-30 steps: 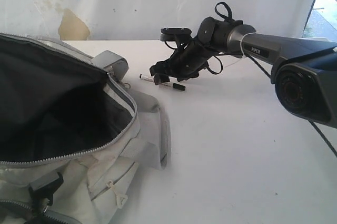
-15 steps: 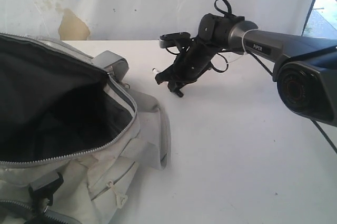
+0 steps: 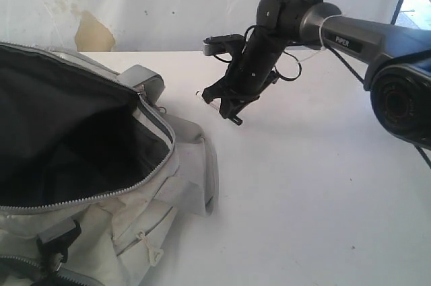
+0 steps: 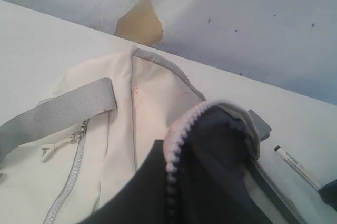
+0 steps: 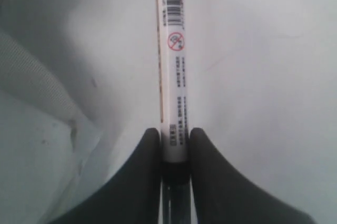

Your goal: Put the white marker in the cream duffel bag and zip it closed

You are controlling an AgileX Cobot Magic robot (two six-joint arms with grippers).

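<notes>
Right wrist view: right gripper (image 5: 175, 135) is closed tight on the white marker (image 5: 174, 66), pinching the barrel near its dark end. Marker is at far centre over the table (image 3: 310, 192), just right of the open cream duffel bag (image 3: 192, 165). Left gripper is out of view, closed.

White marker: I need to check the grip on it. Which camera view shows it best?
The right wrist view: the white marker is close up, its printed barrel pinched by the right gripper. The exterior view shows only its ends past the gripper; the left wrist view catches part of it, small.
</notes>
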